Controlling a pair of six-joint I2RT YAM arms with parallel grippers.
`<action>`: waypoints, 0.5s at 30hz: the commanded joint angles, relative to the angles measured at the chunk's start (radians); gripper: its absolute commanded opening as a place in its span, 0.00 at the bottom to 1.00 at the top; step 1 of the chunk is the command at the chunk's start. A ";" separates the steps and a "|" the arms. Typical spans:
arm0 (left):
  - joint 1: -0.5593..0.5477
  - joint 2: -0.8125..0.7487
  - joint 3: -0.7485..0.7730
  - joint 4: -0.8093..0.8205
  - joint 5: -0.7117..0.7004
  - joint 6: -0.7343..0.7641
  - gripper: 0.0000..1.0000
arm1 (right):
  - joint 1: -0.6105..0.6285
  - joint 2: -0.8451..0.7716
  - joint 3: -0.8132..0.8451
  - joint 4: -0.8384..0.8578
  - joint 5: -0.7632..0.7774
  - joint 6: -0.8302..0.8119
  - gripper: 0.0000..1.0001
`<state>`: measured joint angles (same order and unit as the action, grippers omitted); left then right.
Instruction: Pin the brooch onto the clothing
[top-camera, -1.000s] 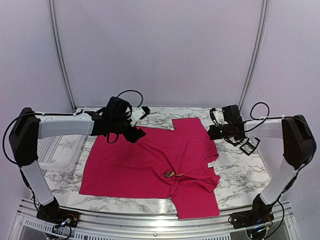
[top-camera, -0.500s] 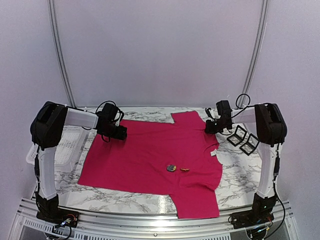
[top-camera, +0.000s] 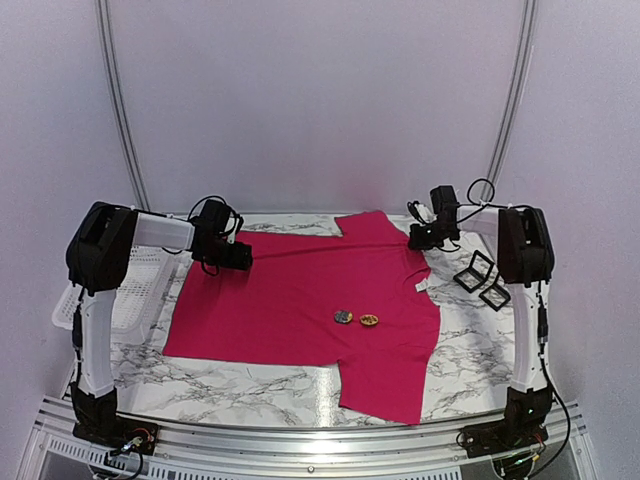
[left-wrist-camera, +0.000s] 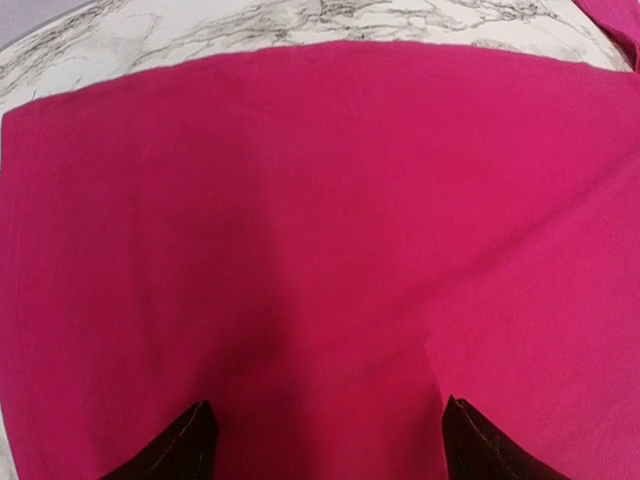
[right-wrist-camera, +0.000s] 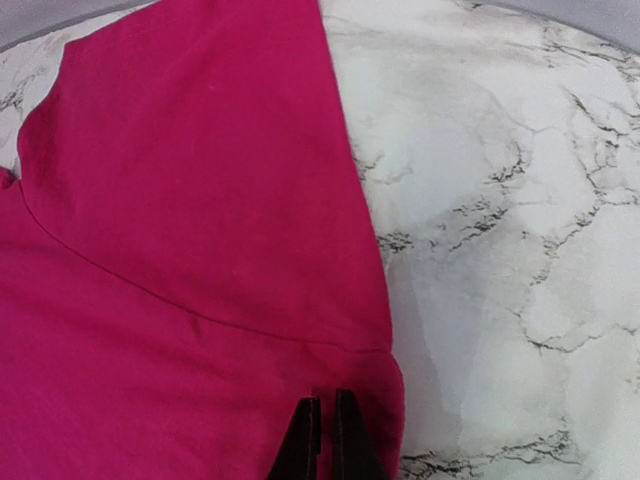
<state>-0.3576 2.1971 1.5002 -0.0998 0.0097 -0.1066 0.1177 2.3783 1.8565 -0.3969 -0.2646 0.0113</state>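
Lying flat across the marble table (top-camera: 460, 360) in the top external view: one crimson-pink T-shirt (top-camera: 290, 295), spread open, collar toward the right, small white neck label (top-camera: 421, 286) showing.
- On the shirt's chest area, side by side but apart: a grey round piece (top-camera: 343, 317) and a gold oval piece (top-camera: 369, 320). They are too small to tell which is the brooch itself.
- Left gripper (top-camera: 240, 258): low over the shirt's far left corner.
- Right gripper (top-camera: 418, 238): low at the shirt's far right edge, by the upper sleeve.
- White slotted basket (top-camera: 120, 295): at the table's left edge, beside the shirt.
- Two black square frames (top-camera: 480, 278): on the marble right of the shirt, clear of it.

Left wrist view:
- T-shirt (left-wrist-camera: 320, 220) fills nearly the whole view, smooth, with a strip of table (left-wrist-camera: 200, 30) beyond its far hem.
- Left gripper (left-wrist-camera: 325, 450): jaws spread wide, one dark fingertip (left-wrist-camera: 190, 448) at each lower corner, pink fabric between them, nothing held.

Right wrist view:
- T-shirt (right-wrist-camera: 180, 250) covers the left half, sleeve seam curving across it. Bare table (right-wrist-camera: 500, 200) is on the right.
- Right gripper (right-wrist-camera: 325, 435): jaws drawn almost together, only a thin line between the fingertips (right-wrist-camera: 308, 438), set at the shirt's edge. Whether cloth is pinched cannot be told.
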 joint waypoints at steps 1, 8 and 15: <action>-0.012 -0.157 -0.085 -0.021 -0.004 0.027 0.80 | 0.036 -0.208 -0.044 -0.048 0.051 -0.065 0.03; -0.123 -0.443 -0.430 -0.014 -0.091 -0.074 0.80 | 0.268 -0.623 -0.560 -0.025 0.133 0.006 0.03; -0.184 -0.658 -0.739 -0.007 -0.067 -0.254 0.80 | 0.633 -0.868 -0.954 0.008 0.061 0.239 0.00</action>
<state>-0.5438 1.6169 0.8841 -0.0906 -0.0528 -0.2398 0.6079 1.5646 1.0538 -0.3763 -0.1829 0.0864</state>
